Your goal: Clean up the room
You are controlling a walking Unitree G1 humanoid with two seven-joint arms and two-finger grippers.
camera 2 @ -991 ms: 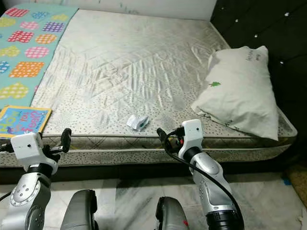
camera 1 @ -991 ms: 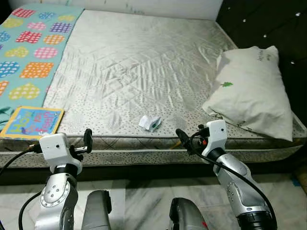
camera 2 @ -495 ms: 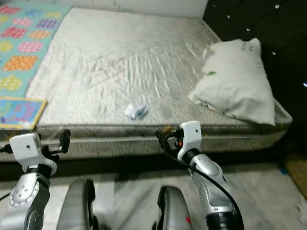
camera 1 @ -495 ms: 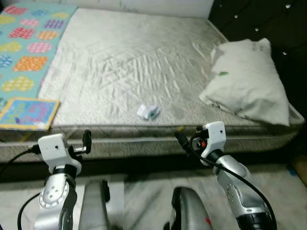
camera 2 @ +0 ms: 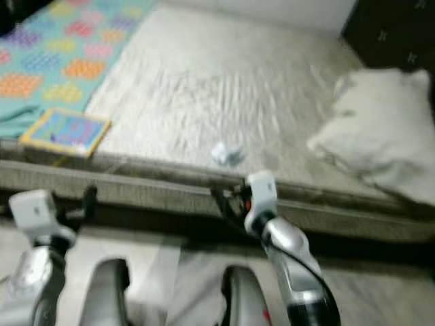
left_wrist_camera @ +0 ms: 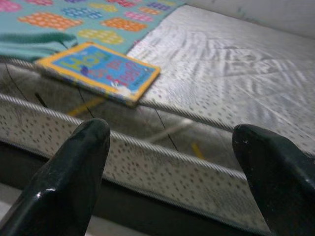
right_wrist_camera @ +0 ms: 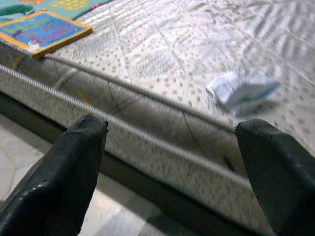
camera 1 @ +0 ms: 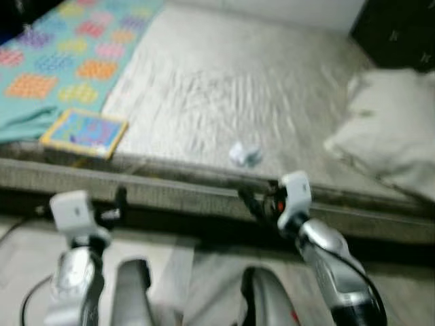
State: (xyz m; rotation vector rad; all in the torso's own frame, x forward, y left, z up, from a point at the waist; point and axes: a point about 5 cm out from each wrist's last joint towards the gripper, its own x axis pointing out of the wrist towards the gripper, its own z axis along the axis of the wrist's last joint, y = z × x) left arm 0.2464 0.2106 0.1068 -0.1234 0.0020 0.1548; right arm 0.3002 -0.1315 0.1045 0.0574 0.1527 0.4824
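Jaws, left gripper (left_wrist_camera: 172,167): spread wide, empty, level with the mattress (camera 1: 224,102) edge.
Jaws, right gripper (right_wrist_camera: 172,167): spread wide, empty, facing the bed's side.
Crumpled wrapper (right_wrist_camera: 243,91): on the mattress near its front edge, print unreadable.
Book (left_wrist_camera: 98,71): at the edge, beside the patterned blanket (camera 1: 61,61).
Pillow (camera 1: 387,142): blurred, cut off at frame edge.
Head views: motion-blurred.

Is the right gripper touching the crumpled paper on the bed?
Apart. In the right wrist view, the open right gripper is short of the mattress edge, and the crumpled paper lies beyond it.
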